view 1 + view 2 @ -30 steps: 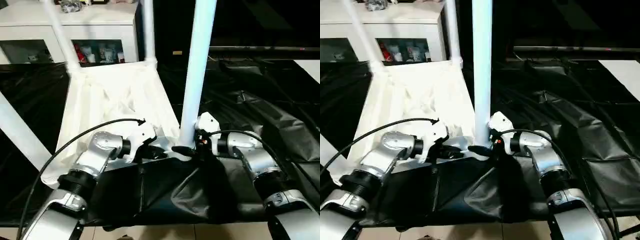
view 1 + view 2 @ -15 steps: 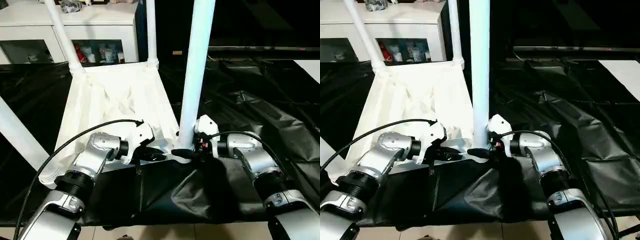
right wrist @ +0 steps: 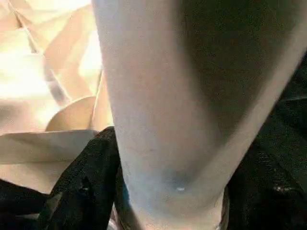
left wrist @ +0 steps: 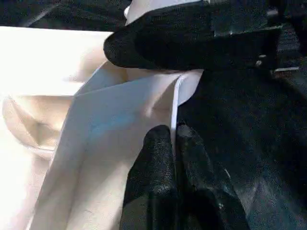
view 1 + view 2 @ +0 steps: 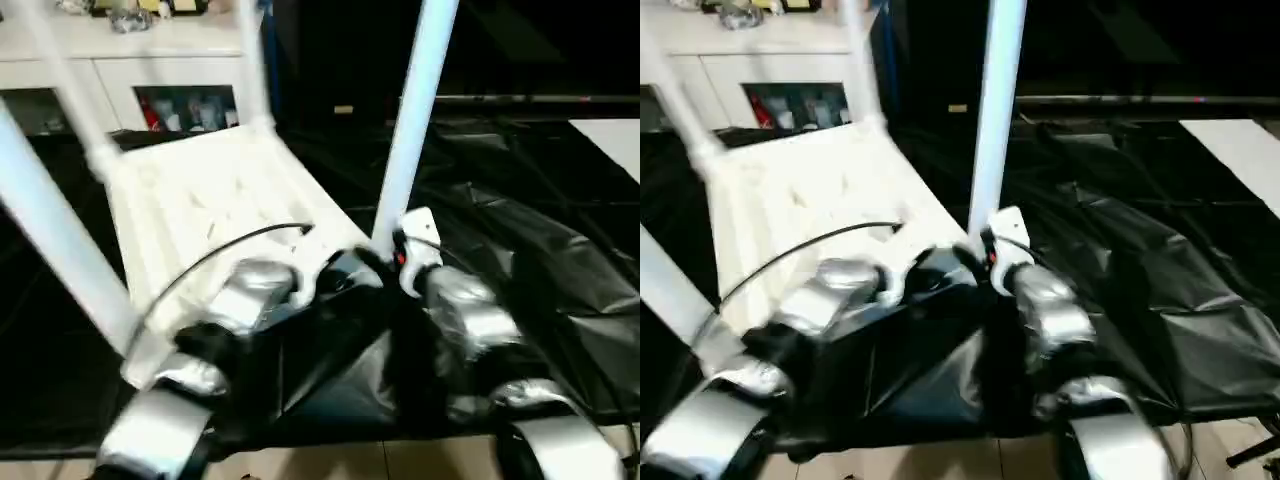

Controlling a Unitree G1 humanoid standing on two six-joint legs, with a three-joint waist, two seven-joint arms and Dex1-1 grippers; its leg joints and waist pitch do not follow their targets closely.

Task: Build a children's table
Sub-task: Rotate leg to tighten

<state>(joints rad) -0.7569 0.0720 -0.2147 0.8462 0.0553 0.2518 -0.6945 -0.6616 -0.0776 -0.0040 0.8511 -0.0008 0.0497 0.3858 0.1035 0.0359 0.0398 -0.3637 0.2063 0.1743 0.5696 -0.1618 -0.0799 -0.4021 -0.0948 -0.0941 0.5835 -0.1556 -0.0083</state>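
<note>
bearing no legible writing: tabletop (image 5: 190, 200)

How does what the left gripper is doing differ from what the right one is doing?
The left gripper is pinched shut on the thin rim of the white tabletop; the right gripper stands wider, its black fingers either side of a round white leg. Both work at the tabletop's near corner.

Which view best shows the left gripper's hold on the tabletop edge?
Left wrist view: the left gripper pinches the tabletop rim, fingers pressed together. The eye views show that spot blurred, beside the near leg.
</note>
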